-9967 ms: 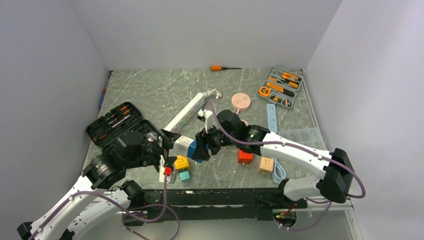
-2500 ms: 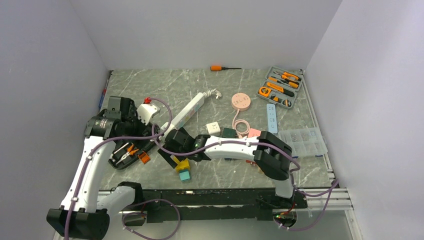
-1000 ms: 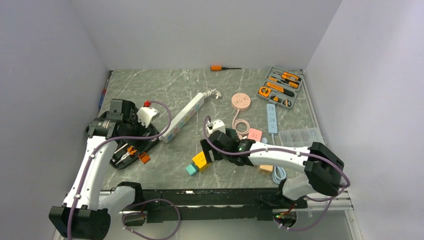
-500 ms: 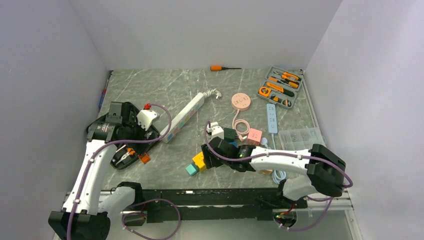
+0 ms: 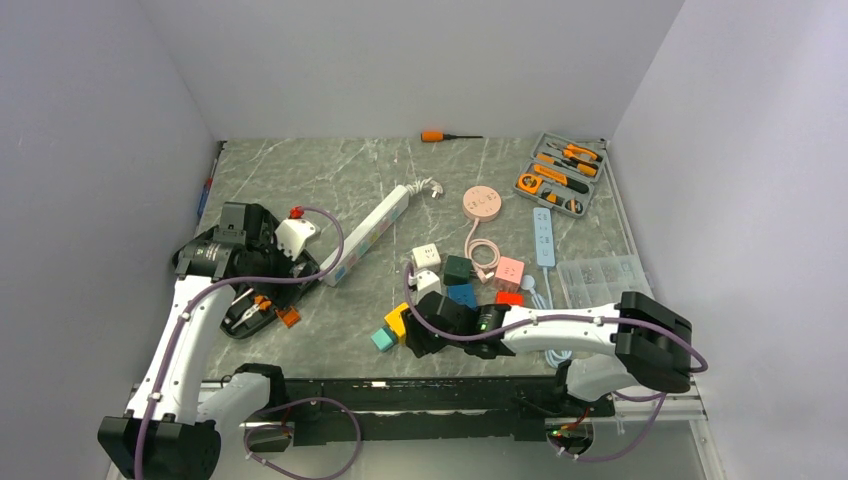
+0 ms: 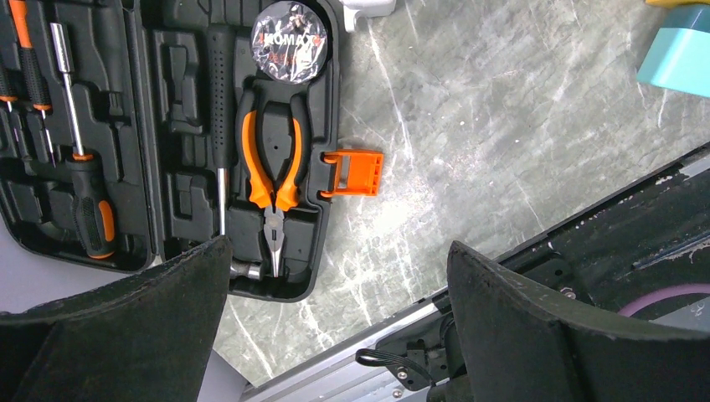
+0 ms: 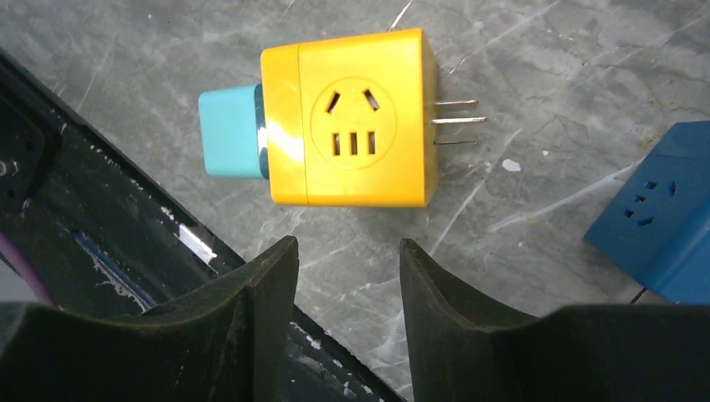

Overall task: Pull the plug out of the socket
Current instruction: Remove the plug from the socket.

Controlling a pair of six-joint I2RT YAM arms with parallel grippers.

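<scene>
The teal plug (image 7: pixel 230 132) sits pushed into the yellow socket cube (image 7: pixel 350 142), on the face opposite the cube's bare prongs, so I judge that nothing is pulled yet. My right gripper (image 7: pixel 347 251) hangs just beside the cube, jaws partly apart and empty. My left gripper (image 6: pixel 335 251), well away from the cube over the tool case (image 6: pixel 167 126), is spread wide and holds nothing. Grasp and pull remain.

blue cube (image 7: pixel 657 222) cut off, teal plug (image 6: pixel 680 63) cropped

The wrapped black tape roll (image 6: pixel 289 29), upper middle of the left wrist view, bears white lettering, seemingly "KOMAX". Nothing else is legible.
</scene>
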